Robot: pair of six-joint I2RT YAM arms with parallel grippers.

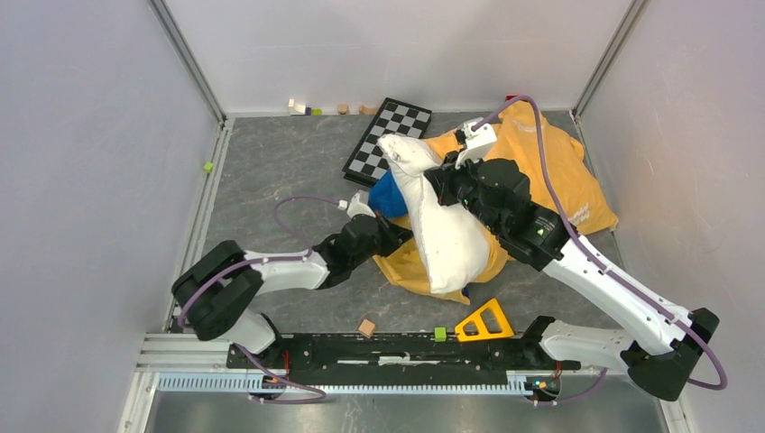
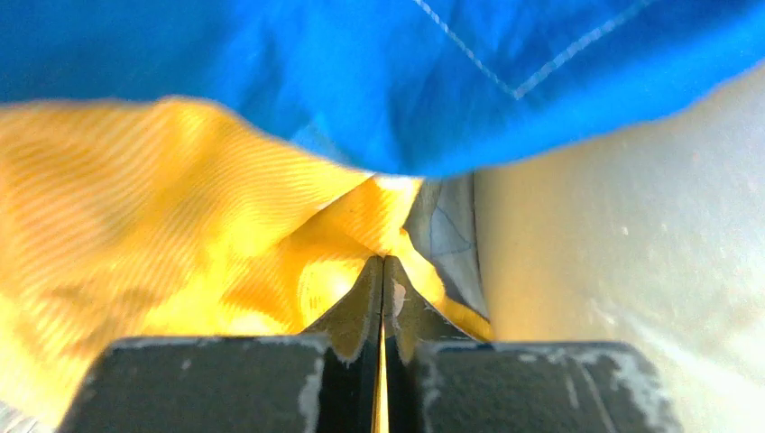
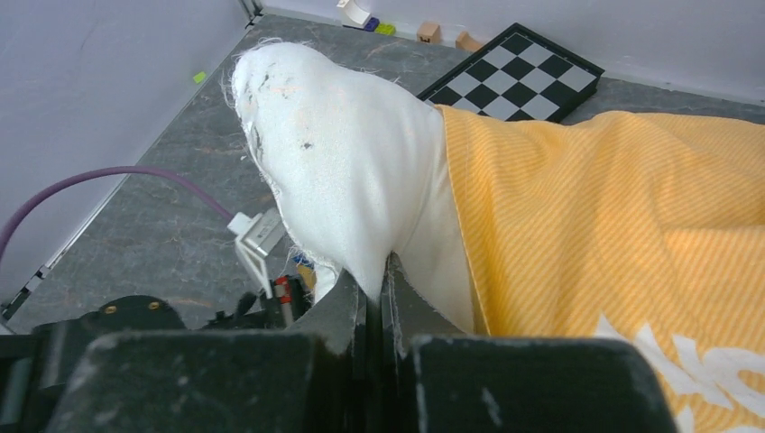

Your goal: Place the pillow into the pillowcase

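Note:
The off-white pillow (image 1: 442, 225) lies slanted on the orange-yellow pillowcase (image 1: 559, 171), one corner raised near the chessboard. My right gripper (image 1: 448, 176) is shut on the pillow's fabric near that upper end; the right wrist view shows the pillow (image 3: 343, 180) pinched between the jaws, with the pillowcase (image 3: 631, 216) beside it. My left gripper (image 1: 403, 233) is at the pillow's left side, shut on a fold of the pillowcase (image 2: 225, 253). The left wrist view also shows the pillow (image 2: 631, 234) at the right.
A blue cloth (image 1: 388, 196) lies between the pillow and my left gripper and fills the top of the left wrist view (image 2: 379, 72). A chessboard (image 1: 388, 135) lies behind. A yellow triangle (image 1: 485, 322) and small blocks (image 1: 366, 327) sit near the front rail.

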